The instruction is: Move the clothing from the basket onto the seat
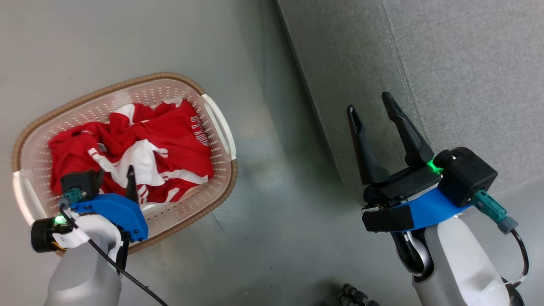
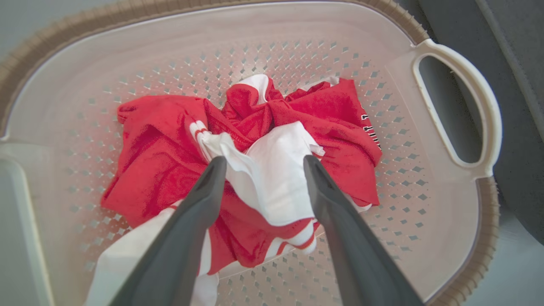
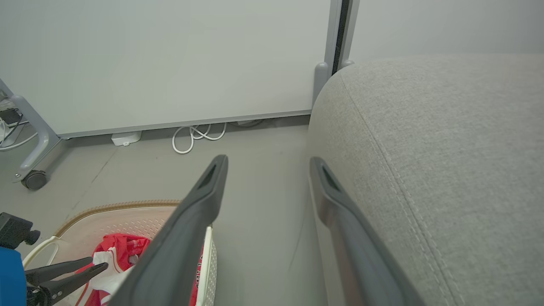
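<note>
Left pincer (image 2: 264,159) gapes over clothing (image 2: 161,148) in the basket (image 2: 450,212); right pincer (image 1: 368,102) gapes beside the seat (image 1: 467,63) edge.

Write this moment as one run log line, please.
left fingers: open, over clothing in basket | right fingers: open, empty, near seat edge

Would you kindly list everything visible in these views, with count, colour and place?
clothing: one crumpled heap, red and white, inside the basket.
basket: one, cream with brown rim, on the floor, left of the seat.
seat: one, grey, right of the basket.
floor: grey, under basket and seat.
wall: pale grey, behind the floor.
cable: one, white, looped at the wall's foot.
wheeled frame: one, grey, by the wall.
left gripper: dark fingers, open, over the clothing.
right gripper: dark fingers, open, empty, beside the seat's edge.
</note>
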Controlling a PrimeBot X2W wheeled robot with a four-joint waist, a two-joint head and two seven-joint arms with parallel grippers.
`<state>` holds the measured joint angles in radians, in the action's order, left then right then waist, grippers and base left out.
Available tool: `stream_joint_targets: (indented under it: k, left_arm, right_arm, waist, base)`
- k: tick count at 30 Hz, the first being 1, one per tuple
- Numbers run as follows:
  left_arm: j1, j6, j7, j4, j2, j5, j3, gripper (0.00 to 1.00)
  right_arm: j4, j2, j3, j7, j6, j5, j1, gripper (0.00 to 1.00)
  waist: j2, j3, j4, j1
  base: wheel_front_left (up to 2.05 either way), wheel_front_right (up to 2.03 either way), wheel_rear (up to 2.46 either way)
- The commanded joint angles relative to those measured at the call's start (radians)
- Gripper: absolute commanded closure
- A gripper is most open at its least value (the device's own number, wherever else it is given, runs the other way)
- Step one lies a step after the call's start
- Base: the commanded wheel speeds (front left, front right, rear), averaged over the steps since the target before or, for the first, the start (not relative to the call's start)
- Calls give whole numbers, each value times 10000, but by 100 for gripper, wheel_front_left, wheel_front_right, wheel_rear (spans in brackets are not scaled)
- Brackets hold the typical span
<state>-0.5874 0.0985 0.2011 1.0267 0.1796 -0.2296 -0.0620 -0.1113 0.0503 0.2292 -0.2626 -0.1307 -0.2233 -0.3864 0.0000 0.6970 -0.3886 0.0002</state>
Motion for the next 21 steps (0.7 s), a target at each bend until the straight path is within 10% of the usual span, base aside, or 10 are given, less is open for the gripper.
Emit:
stream_joint_targets:
  k: [1, 16, 17, 18, 19, 21]
  left_arm:
    - [-237, -78, -15, 36, 84, -65, 67, 0]
    - [-806, -590, -553, 1036, 247, -469, 263, 0]
    - [-834, -604, -540, 1068, 253, -468, 245, 9]
    - [-864, -629, -510, 1086, 258, -450, 212, 66]
    - [-888, -642, -466, 1103, 249, -424, 177, 100]
    - [-914, -636, -411, 1153, 194, -427, 122, 100]
  right_arm:
    - [40, 2, 24, -35, -1, -36, -139, 0]
    - [132, 0, 260, -35, -1, -357, -165, 0]
    - [137, 0, 264, -35, -1, -368, -165, 0]
    - [127, 0, 258, -35, -1, -379, -177, 0]
    - [120, 0, 253, -35, -1, -383, -176, 0]
    - [99, 0, 243, -35, -1, -365, -150, 0]
  waist:
    - [0, 138, -149, -2]
    - [0, 485, -549, -2]
    - [0, 492, -557, -2]
    - [0, 497, -558, -2]
    - [0, 490, -553, -2]
    - [0, 468, -535, -2]
  base:
    - [0, 0, 0]
    - [0, 0, 0]
    - [0, 0, 0]
    - [0, 0, 0]
    - [0, 0, 0]
    - [0, 0, 0]
